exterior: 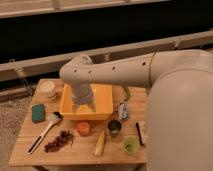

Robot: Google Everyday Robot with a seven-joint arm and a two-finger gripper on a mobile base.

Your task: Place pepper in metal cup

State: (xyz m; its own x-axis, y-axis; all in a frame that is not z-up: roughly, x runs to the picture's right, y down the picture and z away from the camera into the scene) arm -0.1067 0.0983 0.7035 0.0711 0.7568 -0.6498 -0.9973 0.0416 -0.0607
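Observation:
The pepper [126, 92], a slim dark green curve, lies on the wooden table [30, 147] just right of the yellow bin, partly tucked under my arm. The metal cup [114, 128], shiny with a dark inside, stands in front of the bin's right corner. My gripper [83, 106] points down into the yellow bin [104, 100], to the left of both the pepper and the cup. Its fingers stand apart and open, and I see nothing between them.
An orange cup [83, 128] stands left of the metal cup, and a light green cup [131, 145] and a corn cob [100, 144] lie nearer the front. Grapes [59, 141], a white-handled brush [44, 132], a green sponge [38, 113] and a white round thing [48, 89] are on the left. A blue-white packet [123, 110] lies right of the bin.

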